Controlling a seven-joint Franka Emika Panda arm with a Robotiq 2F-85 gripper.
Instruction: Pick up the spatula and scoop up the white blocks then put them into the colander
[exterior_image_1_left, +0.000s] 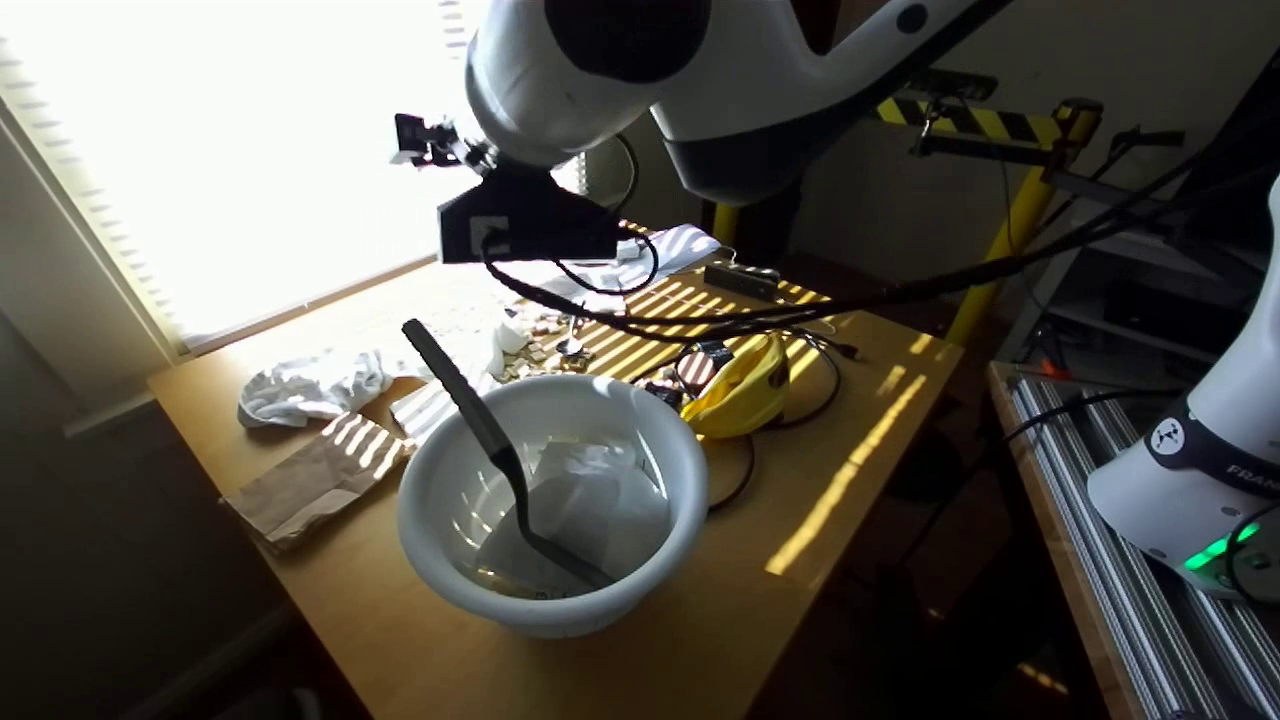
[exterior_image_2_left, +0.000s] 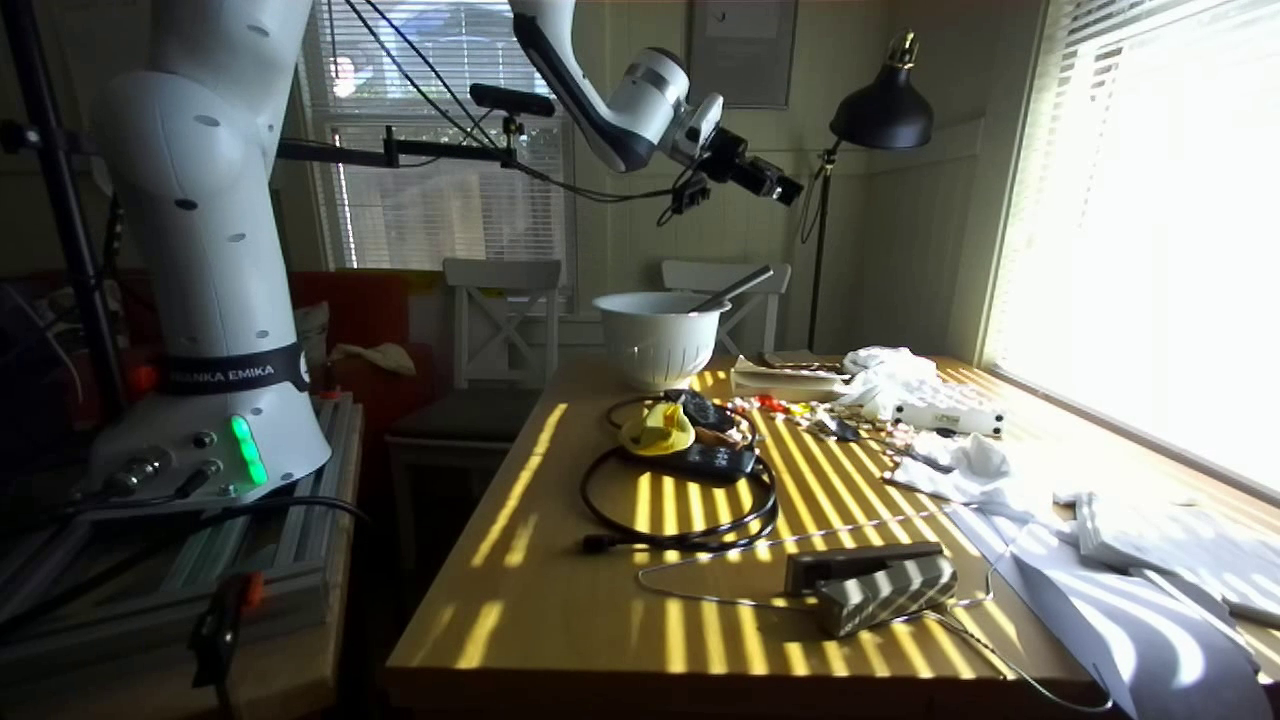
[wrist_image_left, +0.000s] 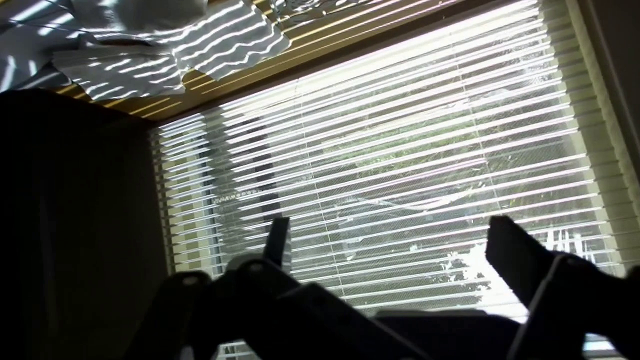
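The grey spatula (exterior_image_1_left: 478, 418) leans in the white colander (exterior_image_1_left: 688, 500) with its blade down inside and its handle above the rim. The spatula handle (exterior_image_2_left: 738, 287) and the slotted colander (exterior_image_2_left: 655, 345) also show in an exterior view. A pale, crumpled sheet-like thing (exterior_image_1_left: 590, 500) lies in the colander. Small pale pieces (exterior_image_1_left: 535, 350) lie on the table behind it; I cannot tell whether they are the white blocks. My gripper (wrist_image_left: 387, 225) is open and empty. It is high above the table, pointing toward the window, well away from the spatula, as an exterior view shows (exterior_image_2_left: 790, 192).
A yellow item (exterior_image_2_left: 658, 430) and a coiled black cable (exterior_image_2_left: 690, 543) lie near the colander. White cloth (exterior_image_1_left: 315, 385) and a brown paper bag (exterior_image_1_left: 320, 475) lie beside it. A black lamp (exterior_image_2_left: 885, 110) stands behind. The blinds (wrist_image_left: 400, 150) fill much of the wrist view.
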